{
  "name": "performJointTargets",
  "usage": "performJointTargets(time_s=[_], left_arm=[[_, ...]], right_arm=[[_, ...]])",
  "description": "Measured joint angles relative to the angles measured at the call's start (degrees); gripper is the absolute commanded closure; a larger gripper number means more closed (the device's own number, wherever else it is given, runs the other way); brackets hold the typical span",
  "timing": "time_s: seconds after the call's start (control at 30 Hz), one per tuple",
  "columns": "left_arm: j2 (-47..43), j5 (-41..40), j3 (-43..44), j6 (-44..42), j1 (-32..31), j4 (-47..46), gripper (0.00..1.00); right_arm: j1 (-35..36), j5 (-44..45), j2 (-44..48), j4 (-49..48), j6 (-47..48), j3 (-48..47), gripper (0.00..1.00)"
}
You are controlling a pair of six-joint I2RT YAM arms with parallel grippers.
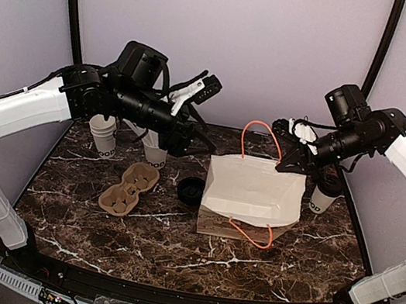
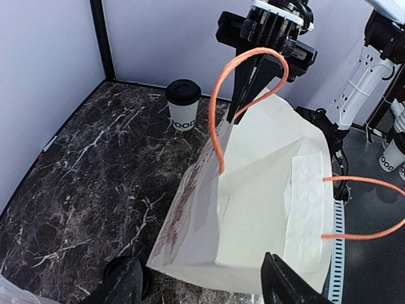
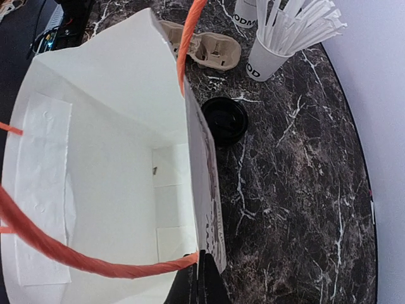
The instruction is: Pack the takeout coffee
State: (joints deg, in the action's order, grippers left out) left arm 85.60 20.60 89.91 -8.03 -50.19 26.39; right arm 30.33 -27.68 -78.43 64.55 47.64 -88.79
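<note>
The takeout coffee (image 1: 324, 197), a small white cup with a black dome lid, stands right of the white paper bag (image 1: 252, 192), partly behind my right arm. It also shows in the left wrist view (image 2: 183, 106), beyond the bag (image 2: 253, 209). My right gripper (image 1: 290, 156) is shut on the bag's rim (image 3: 204, 209), near an orange handle (image 3: 95, 269). The bag tilts open and nothing shows inside it. My left gripper (image 1: 189, 143) is open and empty, just left of the bag, its fingers (image 2: 285, 285) spread wide before the bag's side.
A loose black lid (image 1: 190, 189) lies left of the bag. A brown pulp cup carrier (image 1: 130, 186) lies further left. A stack of lidless cups (image 1: 102, 136) and a cup of white straws (image 3: 272, 44) stand at the back left.
</note>
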Motion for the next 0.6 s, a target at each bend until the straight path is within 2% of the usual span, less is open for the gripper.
performJointTargets(time_s=[0.2,0.6], left_arm=[[6.2,2.2,6.6,-0.1,-2.3,3.9,0.34],[9.4,1.8,10.5,-2.8,-3.5,10.2,0.49]], right_arm=[[5.2,0.3,-2.5,-1.0,-0.6,-0.6,1.00],[9.0,0.2,-5.3,-3.6,-2.3,-3.6,1.00]])
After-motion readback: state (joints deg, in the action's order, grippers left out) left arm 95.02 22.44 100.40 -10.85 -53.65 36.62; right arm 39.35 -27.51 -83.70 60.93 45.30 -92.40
